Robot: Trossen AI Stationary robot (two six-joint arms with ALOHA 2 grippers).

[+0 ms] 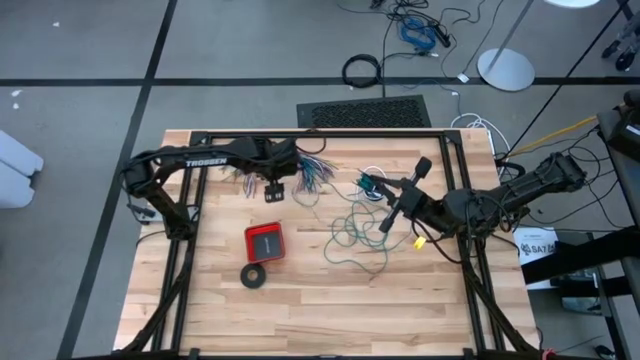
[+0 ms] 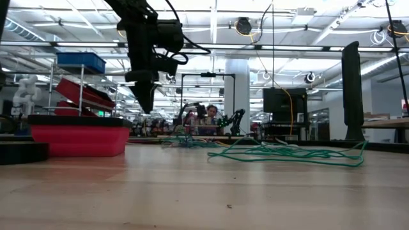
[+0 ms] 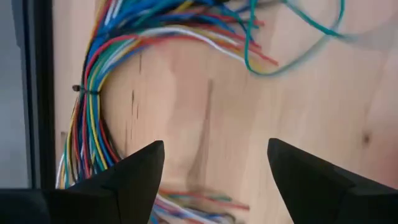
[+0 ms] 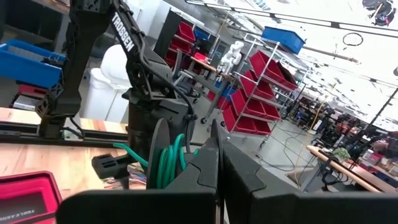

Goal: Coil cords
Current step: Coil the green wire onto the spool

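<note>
Teal wire point(image 1: 352, 238) lies loosely tangled right of tabletop centre, light and limp, best taken at a loop; left gripper point(image 1: 275, 192) stands wide and empty, right gripper point(image 1: 384, 226) closed upon it.

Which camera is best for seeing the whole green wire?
The high view: the green wire shows whole, a loose tangle on the table. The low view shows it edge-on. The left wrist view catches one loop; the right wrist view shows strands beside the right pincer.
</note>
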